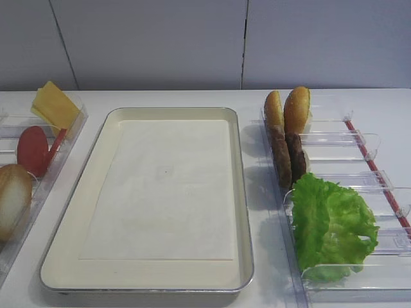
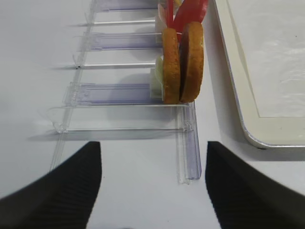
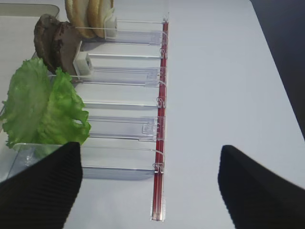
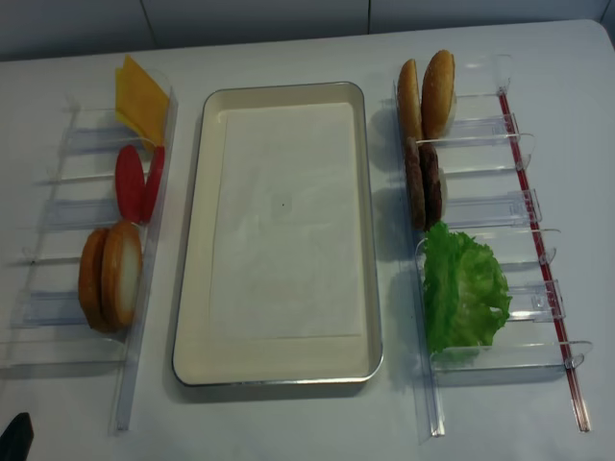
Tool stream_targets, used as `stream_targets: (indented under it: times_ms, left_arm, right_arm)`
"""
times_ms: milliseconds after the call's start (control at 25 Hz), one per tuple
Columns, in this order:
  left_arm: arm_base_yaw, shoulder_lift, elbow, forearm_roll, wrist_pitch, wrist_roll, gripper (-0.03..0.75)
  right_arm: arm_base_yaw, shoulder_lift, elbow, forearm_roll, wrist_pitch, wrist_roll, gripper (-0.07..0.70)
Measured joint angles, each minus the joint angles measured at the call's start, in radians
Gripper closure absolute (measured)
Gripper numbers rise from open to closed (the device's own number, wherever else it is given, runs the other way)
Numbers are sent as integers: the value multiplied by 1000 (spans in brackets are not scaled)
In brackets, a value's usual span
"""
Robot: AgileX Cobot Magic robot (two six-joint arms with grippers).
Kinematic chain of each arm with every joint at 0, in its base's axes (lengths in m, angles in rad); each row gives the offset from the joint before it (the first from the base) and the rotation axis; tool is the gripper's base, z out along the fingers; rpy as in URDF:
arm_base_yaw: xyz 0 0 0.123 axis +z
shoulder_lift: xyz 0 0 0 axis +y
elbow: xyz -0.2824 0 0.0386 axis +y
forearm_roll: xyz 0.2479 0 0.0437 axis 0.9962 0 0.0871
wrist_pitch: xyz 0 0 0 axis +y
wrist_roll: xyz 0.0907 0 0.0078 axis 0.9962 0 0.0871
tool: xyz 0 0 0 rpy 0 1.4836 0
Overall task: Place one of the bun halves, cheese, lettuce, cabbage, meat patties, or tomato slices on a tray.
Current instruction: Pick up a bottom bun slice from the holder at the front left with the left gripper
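The cream tray (image 4: 192,288) with its paper liner lies in the middle, nothing on it. In the left bins stand the cheese (image 4: 141,101), the tomato slices (image 4: 137,182) and two bun halves (image 4: 110,276). The right bins hold two upright golden buns (image 4: 427,91), the meat patties (image 4: 423,182) and the lettuce (image 4: 464,288). Cabbage is out of view. My left gripper (image 2: 152,191) is open over bare table, short of the bun halves (image 2: 183,62). My right gripper (image 3: 150,186) is open near the bin's front end, beside the lettuce (image 3: 43,107).
Clear plastic divider bins (image 4: 58,288) flank the tray on both sides. A red strip (image 3: 159,143) runs along the right bin's outer edge. The tray's rim (image 2: 238,109) lies just right of the left gripper. A grey wall stands behind the table.
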Motion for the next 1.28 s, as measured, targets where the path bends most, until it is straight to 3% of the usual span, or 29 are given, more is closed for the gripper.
stream_targets:
  times_ms: [880,1080,1280]
  left_arm:
    - [0,0,0,0,0,2,244]
    - [0,0,-27,-29,-2,121,244]
    - [0,112,-113,-47,-2,143,244]
  right_arm:
    - [0,0,0,0,0,0,34]
    - [0,0,0,0,0,0,44]
    - [0,0,0,0,0,0,45]
